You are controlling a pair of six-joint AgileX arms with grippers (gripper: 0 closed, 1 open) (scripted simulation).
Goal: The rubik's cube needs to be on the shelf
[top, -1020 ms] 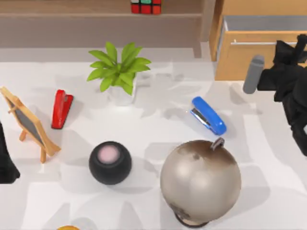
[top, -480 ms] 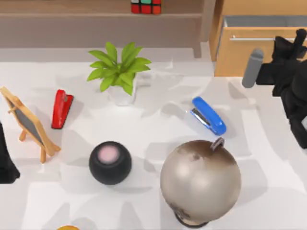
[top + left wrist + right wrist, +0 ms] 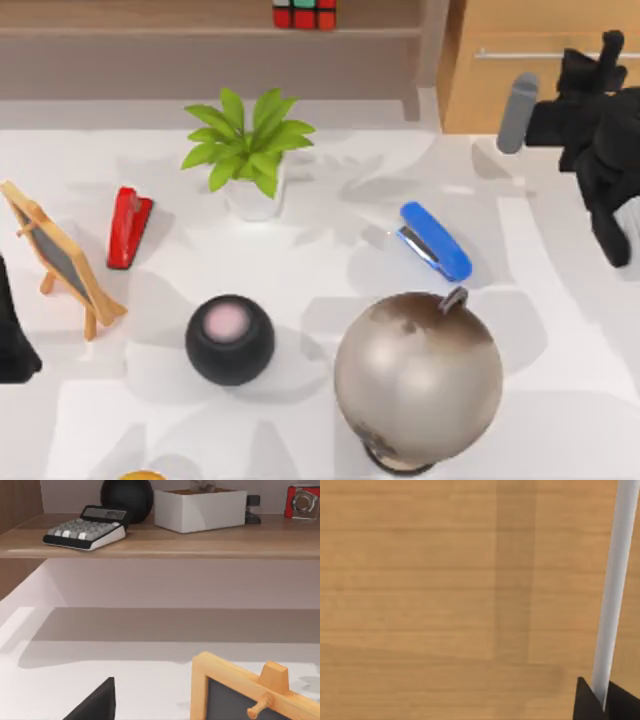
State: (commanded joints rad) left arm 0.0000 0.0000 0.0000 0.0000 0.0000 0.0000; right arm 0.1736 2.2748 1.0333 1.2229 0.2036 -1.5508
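Note:
The rubik's cube (image 3: 304,13) stands on the shelf (image 3: 150,32) at the back edge of the top view, just left of the wooden upright (image 3: 432,40). No gripper touches it. My right gripper (image 3: 603,58) is at the back right, against the front of the wooden drawer unit (image 3: 495,95). In the right wrist view its black fingertips (image 3: 582,700) sit on either side of the metal drawer handle (image 3: 615,580). My left arm is parked at the table's left edge (image 3: 12,345).
On the table stand a potted plant (image 3: 250,150), a red stapler (image 3: 128,226), a blue stapler (image 3: 435,240), a small easel board (image 3: 60,258), a black ball (image 3: 229,338) and a large globe (image 3: 418,378). The shelf (image 3: 150,542) carries a calculator (image 3: 85,527) and a white box (image 3: 200,510).
My right gripper has moved toward the back, and the drawer that stood open is now pushed flush into its unit. The cube and the left arm stay still.

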